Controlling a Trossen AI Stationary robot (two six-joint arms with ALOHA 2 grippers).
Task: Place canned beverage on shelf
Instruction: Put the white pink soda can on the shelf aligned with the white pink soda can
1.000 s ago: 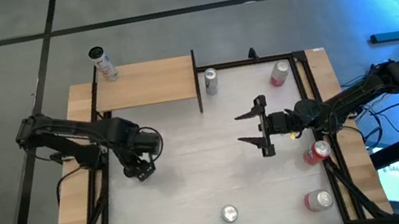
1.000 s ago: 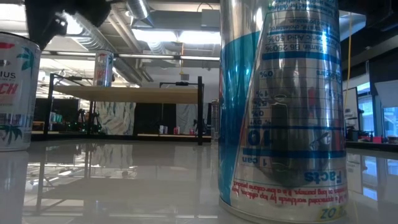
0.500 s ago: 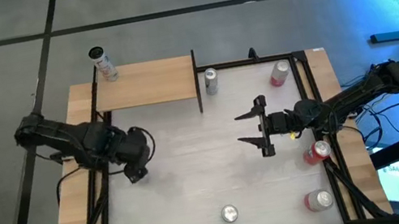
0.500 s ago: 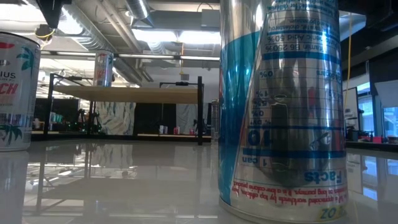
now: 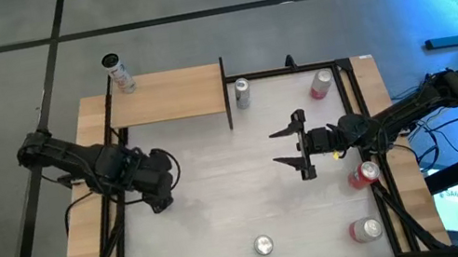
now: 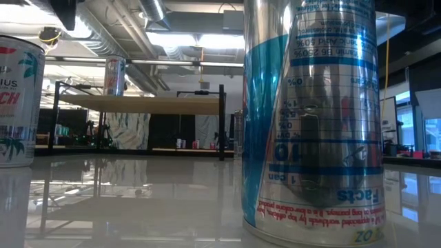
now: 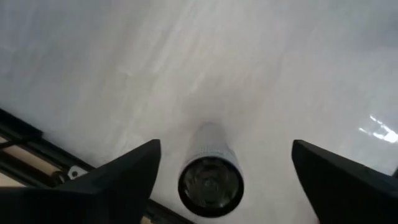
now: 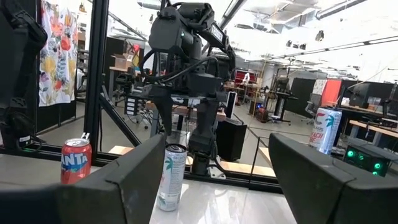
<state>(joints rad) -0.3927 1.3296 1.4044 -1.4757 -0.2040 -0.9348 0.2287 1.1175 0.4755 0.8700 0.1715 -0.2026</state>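
While I am holding the left gripper [image 5: 162, 200] over the table [image 5: 224, 205] with jaws spread wide and empty, one can [image 5: 116, 74] is standing at the shelf's [image 5: 168, 96] far corner. Right gripper [image 5: 295, 146] is waiting mid-table, jaws open, gripping nothing. The silver can [image 7: 210, 178] is sitting directly beneath the left jaws; I am judging an off-centre descent could tip it

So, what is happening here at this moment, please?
One can stands on the far left corner of the shelf. The left gripper hangs open and empty over the table, near its left edge. The right gripper waits open mid-table, holding nothing. Seven more cans stand on the table.
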